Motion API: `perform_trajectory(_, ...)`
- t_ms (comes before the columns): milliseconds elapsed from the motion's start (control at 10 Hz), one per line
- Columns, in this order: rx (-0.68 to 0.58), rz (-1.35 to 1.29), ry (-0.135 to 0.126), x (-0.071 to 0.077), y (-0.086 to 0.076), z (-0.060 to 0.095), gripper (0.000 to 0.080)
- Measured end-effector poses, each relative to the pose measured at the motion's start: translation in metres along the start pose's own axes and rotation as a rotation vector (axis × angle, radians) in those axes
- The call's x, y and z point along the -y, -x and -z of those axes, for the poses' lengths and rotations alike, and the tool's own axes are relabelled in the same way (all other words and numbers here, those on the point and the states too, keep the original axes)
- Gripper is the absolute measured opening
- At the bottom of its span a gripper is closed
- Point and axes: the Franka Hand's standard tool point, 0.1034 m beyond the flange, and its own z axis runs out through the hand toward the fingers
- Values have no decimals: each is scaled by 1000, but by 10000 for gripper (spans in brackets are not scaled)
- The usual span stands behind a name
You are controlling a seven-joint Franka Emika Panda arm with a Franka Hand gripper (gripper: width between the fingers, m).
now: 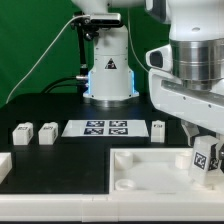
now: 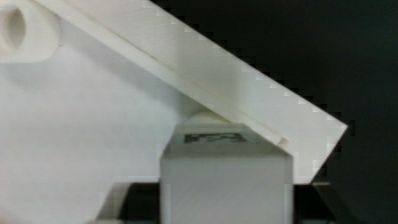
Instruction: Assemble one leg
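My gripper (image 1: 204, 150) is shut on a leg (image 1: 205, 162), a small white block whose marker faces the camera. It holds the leg upright at the near corner of the large white panel (image 1: 150, 168), on the exterior view's right. In the wrist view the leg (image 2: 222, 165) stands between the dark jaws of the gripper (image 2: 222, 205), with its end against the panel's edge (image 2: 249, 95). A round socket (image 2: 22, 35) shows at another corner of the panel. Whether the leg sits in a socket is hidden. Three more legs (image 1: 22, 131) (image 1: 46, 131) (image 1: 159, 129) lie on the black table.
The marker board (image 1: 97, 127) lies flat between the loose legs. The robot's base (image 1: 108, 75) stands behind it. A white part (image 1: 4, 165) sits at the exterior view's left edge. A white cable (image 1: 40, 60) hangs before the green backdrop.
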Motion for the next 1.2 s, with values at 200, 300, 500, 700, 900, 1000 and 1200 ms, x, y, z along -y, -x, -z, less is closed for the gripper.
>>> perform_trajectory(200, 1, 76, 0, 0, 1, 0, 301)
perform_trajectory(300, 2, 75, 0, 0, 1, 0, 517)
perform_trajectory(500, 6, 252, 18, -1, 2, -2, 607)
perform_trajectory(700, 21, 591, 43, -1, 2, -5, 648)
perform_trajectory(900, 34, 852, 47, -5, -2, -9, 649)
perform_trajectory(1000, 40, 1011, 54, -7, -5, -9, 649)
perform_trajectory(1200, 43, 1210, 56, -10, -12, -8, 649)
